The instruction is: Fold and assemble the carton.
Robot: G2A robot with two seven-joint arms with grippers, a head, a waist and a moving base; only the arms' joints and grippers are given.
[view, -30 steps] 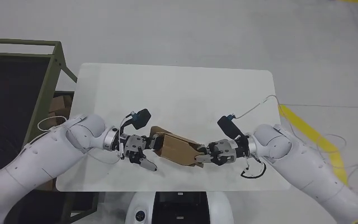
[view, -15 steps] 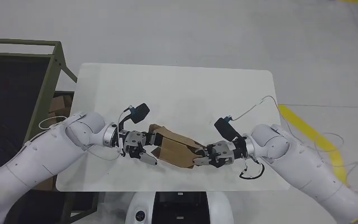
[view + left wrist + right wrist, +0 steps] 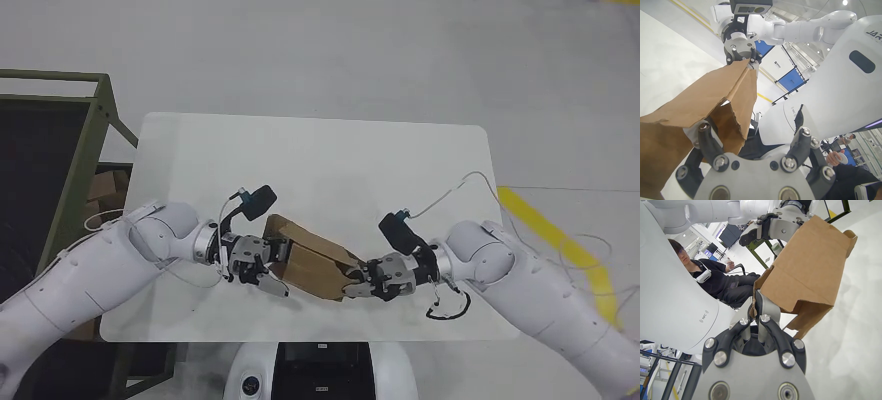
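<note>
the brown carton (image 3: 310,263) hangs over the white table (image 3: 330,160). my right gripper (image 3: 757,303) is pinched on one end flap; my left gripper (image 3: 262,276) is spread, one finger under the other end. light, bendy, tears easily, i judge: i'd hold near creases.

Light was bright and even, apparently from ceiling lamps (image 3: 844,2) overhead. The white table (image 3: 330,170) reflected it softly, with a faint shadow beneath the carton (image 3: 310,265). Wrist views bowed straight lines near their edges; the carton's inside lay darker.
</note>
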